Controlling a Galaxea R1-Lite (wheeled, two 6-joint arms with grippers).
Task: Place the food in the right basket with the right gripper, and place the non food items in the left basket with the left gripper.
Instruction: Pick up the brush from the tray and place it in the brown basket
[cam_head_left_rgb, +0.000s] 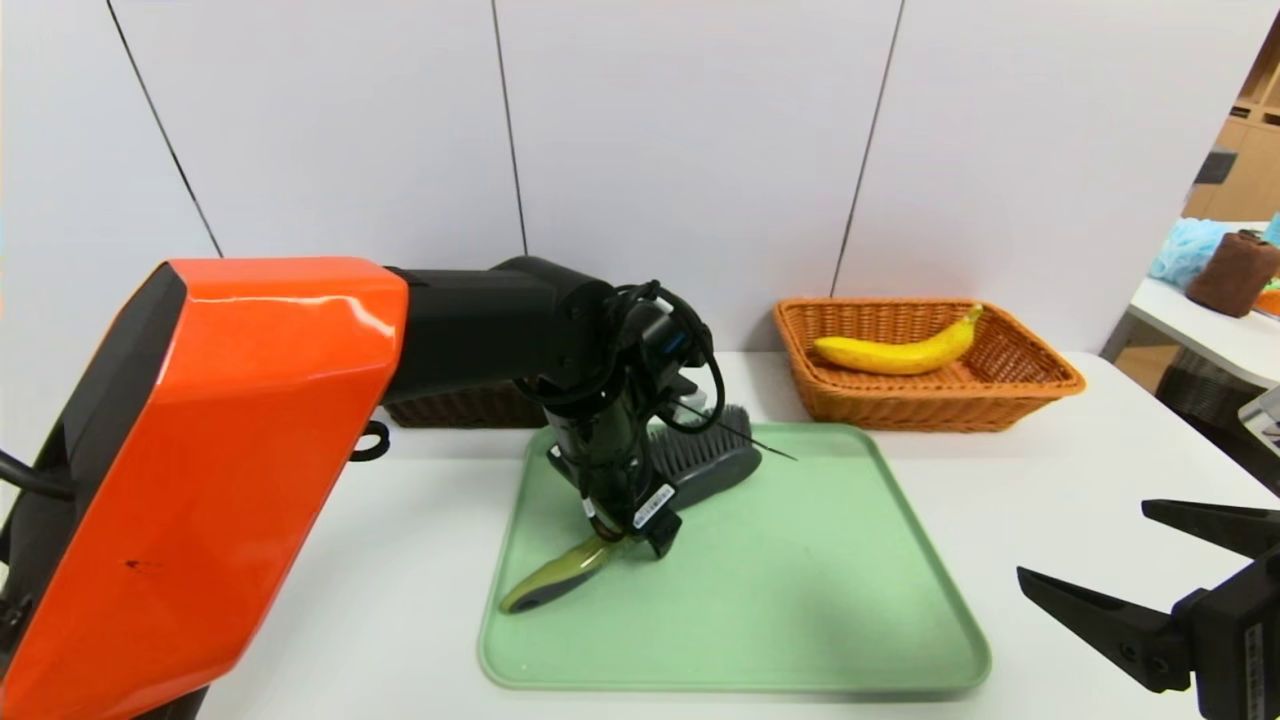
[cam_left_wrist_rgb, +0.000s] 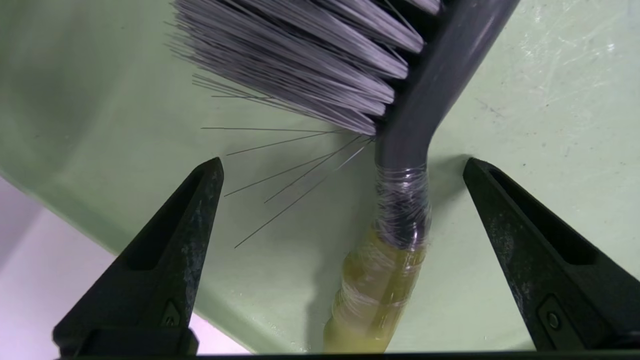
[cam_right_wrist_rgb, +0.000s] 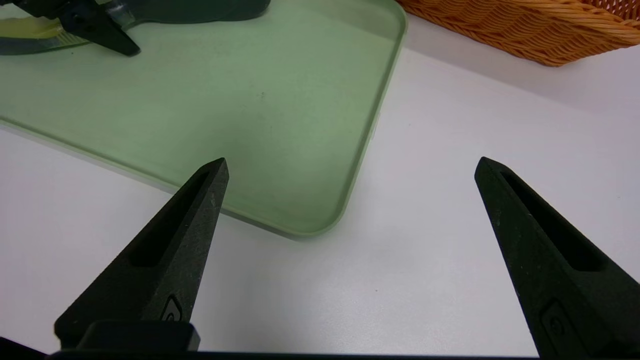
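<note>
The left gripper (cam_left_wrist_rgb: 342, 165) hangs low over the pale green plastic tray (cam_head_left_rgb: 800, 600), its black fingers (cam_left_wrist_rgb: 170, 240) spread wide on either side of the grey-bristled scrubbing brush (cam_head_left_rgb: 700, 462) — specifically the neck where the grey head meets the yellow-green handle. The neck lies between the fingers, nearer one than the other, touching neither. The brush rests flat on the tray's left part. The yellow banana (cam_head_left_rgb: 900, 352) lies in the orange wicker basket (cam_head_left_rgb: 1040, 385) at the back right of the white surface (cam_head_left_rgb: 400, 560). The right gripper (cam_right_wrist_rgb: 350, 165) hovers — fingers wide apart, holding nothing — over the surface off the tray's near right corner.
</note>
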